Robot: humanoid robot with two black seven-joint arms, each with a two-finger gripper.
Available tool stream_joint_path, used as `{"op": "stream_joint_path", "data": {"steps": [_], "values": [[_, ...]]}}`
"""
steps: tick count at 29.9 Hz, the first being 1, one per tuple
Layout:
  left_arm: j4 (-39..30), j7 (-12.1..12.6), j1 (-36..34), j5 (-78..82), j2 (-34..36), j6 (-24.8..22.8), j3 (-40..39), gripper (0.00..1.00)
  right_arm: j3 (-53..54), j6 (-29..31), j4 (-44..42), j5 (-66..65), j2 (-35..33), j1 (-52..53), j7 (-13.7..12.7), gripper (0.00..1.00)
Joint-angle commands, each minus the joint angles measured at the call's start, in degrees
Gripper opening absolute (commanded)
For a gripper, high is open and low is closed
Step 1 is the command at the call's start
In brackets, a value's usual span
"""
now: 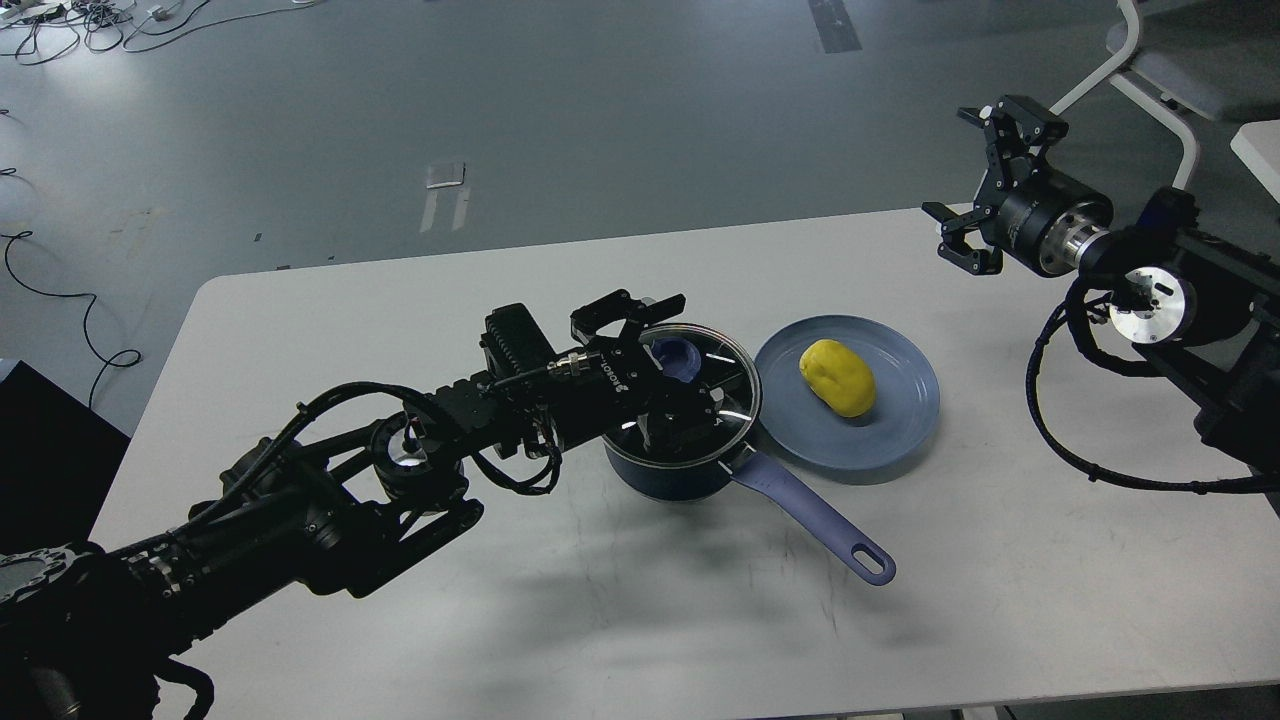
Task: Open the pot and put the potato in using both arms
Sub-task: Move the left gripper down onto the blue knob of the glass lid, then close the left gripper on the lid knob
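The dark navy pot (668, 478) stands mid-table with its glass lid (735, 372) on and its periwinkle handle (812, 514) pointing to the front right. My left gripper (690, 350) lies low over the lid. It is open, with one finger on each side of the blue knob (674, 357). I cannot tell whether the fingers touch the knob. The yellow potato (838, 377) lies on a light-blue plate (900, 425) just right of the pot. My right gripper (962, 180) is open and empty, held in the air above the table's far right corner.
The white table (400, 320) has its front edge near the bottom of the view. A white chair frame (1150, 95) stands behind the right arm. A dark box (40, 430) sits beside the table's left end. Cables (60, 20) lie on the floor at far left.
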Motion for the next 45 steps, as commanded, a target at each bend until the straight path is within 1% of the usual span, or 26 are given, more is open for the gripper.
{"op": "stream_joint_path", "data": {"steps": [1,12,28,45], "values": [[0.8,0.0,0.6,0.0,-0.2,0.1,0.0,0.99,0.0,0.0,-0.1,0.0,0.0,0.0,0.0,1.00],[1.9,0.0,2.2,0.0,-0.8,0.1,0.1,0.99,0.0,0.1,-0.1,0.0,-0.1,-0.1,0.0,1.00],[3.7,-0.9,2.4,-0.7,-1.5,0.0,0.0,0.99,0.0,0.1,-0.1,0.0,-0.4,-0.6,0.0,1.00],[4.8,-0.8,1.5,-3.0,-2.3,0.2,-0.5,0.99,-0.1,0.2,-0.2,0.0,-0.3,-0.8,0.0,1.00]]}}
